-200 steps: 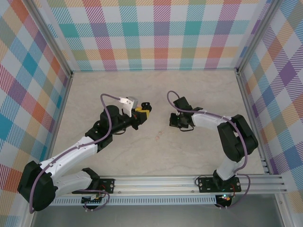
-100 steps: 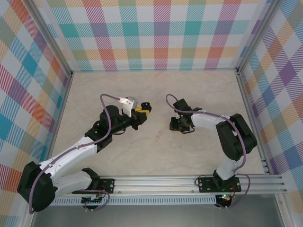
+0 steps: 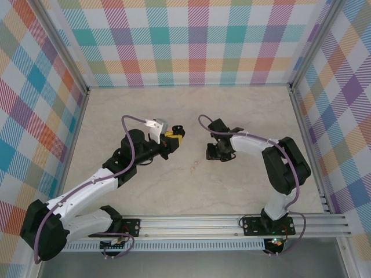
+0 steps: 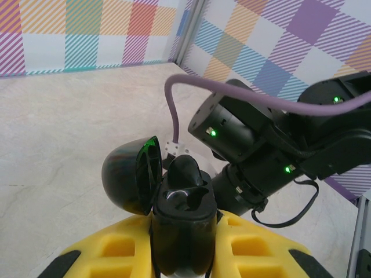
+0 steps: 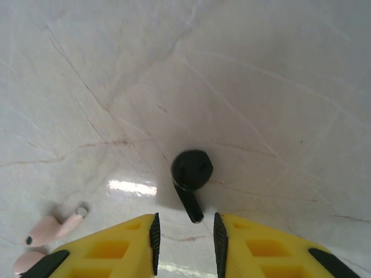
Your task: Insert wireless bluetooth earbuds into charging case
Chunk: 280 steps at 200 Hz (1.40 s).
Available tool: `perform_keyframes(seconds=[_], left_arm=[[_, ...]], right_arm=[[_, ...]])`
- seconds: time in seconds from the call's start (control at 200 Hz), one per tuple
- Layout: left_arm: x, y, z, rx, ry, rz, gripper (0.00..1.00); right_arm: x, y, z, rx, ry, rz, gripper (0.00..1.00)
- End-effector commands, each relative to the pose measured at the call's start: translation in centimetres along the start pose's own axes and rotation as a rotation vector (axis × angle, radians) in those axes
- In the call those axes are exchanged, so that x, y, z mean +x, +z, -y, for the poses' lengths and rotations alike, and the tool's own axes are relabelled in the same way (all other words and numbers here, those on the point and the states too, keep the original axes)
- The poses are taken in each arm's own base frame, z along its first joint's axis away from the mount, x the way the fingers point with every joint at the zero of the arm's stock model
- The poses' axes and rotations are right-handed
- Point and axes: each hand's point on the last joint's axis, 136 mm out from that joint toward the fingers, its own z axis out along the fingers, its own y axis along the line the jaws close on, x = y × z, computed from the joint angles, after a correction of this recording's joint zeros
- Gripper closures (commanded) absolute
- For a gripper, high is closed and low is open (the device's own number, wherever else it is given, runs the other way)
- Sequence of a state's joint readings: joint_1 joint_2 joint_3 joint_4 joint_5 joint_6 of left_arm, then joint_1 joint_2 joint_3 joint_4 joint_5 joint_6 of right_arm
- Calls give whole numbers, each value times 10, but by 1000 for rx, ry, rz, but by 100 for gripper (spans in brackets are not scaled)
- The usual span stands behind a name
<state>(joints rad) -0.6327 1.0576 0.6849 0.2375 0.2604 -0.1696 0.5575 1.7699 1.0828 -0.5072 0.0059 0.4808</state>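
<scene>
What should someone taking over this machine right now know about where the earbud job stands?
Grippers: left gripper shut on the black charging case, lid open; right gripper open, low over the table.
Things: loose earbud lies on the table just ahead of the right gripper's fingers, ungripped.
Done: case open; a dark rounded piece, likely one earbud, sits inside.
Left: grasp the loose earbud, seat it, close the lid.
</scene>
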Motion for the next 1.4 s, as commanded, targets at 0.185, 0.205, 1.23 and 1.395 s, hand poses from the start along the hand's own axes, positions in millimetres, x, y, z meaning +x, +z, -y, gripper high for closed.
perform_keyframes(seconds=[0.185,0.205,1.23,1.395], left_arm=[[-10,-6,12,35,32,33,88],[-10,-6,12,37,35,33,88],[-12,-6,16,55,52,37,88],[-12,-6,16,53,51,36,88]], right_arm=[[-7,-12,4,145,-14,-147,63],[-8,-11,4,149,-18,-159,63],[-19,7,-1,144,-16,-285,61],[-22,11,-1,143,-14,-283,62]])
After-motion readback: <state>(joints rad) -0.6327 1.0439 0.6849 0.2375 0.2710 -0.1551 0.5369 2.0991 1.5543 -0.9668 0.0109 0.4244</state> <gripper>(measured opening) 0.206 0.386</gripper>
